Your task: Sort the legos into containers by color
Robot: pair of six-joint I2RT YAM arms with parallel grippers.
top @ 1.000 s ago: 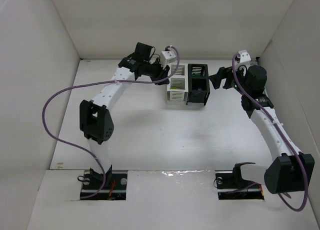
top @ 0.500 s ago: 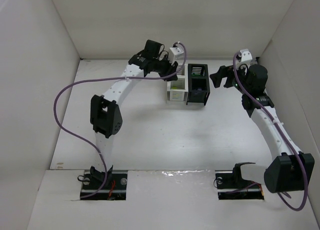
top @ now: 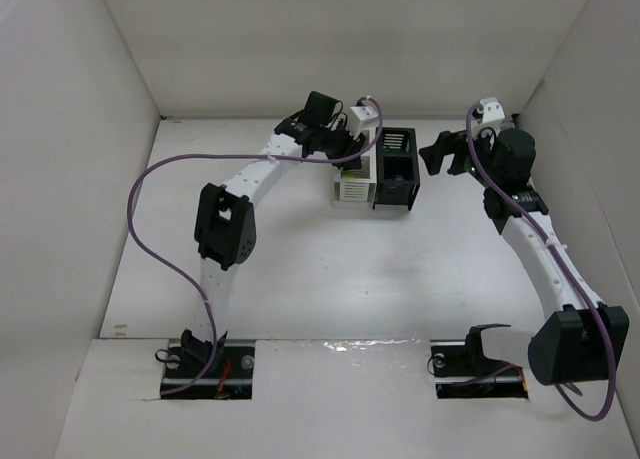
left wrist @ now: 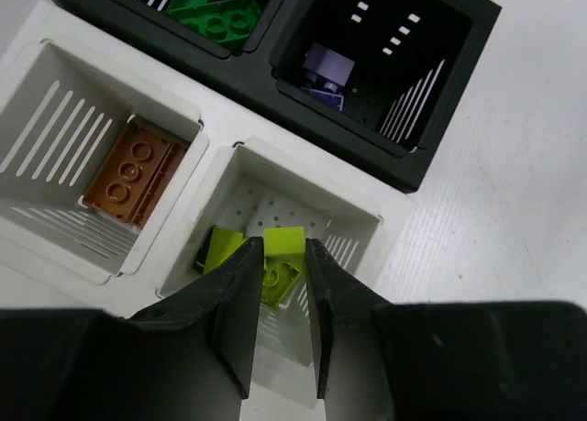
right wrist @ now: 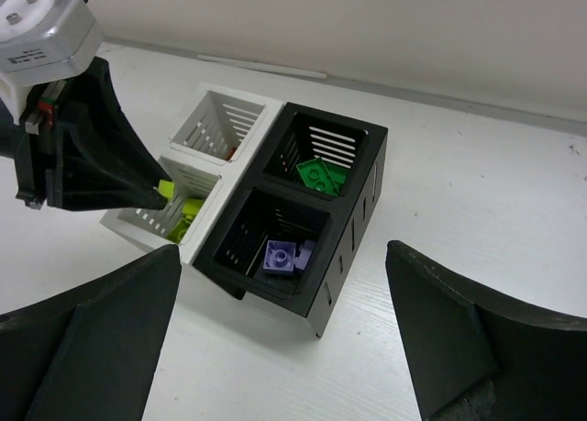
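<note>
Presently small blocky yellow-green lego [left wrist: 284,239] pinched in left end effector [left wrist: 282,249].

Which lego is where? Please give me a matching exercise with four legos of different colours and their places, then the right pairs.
Legos:
1. green lego
2. lavender lego
3. orange-brown lego
4. topmost yellow-green lego

Places, as the left wrist view shows them:
A. between the left fingers
B. in the left white bin
C. in the left black bin
D. in the right black bin

Pairs: 1-C, 2-D, 3-B, 4-A.
</note>
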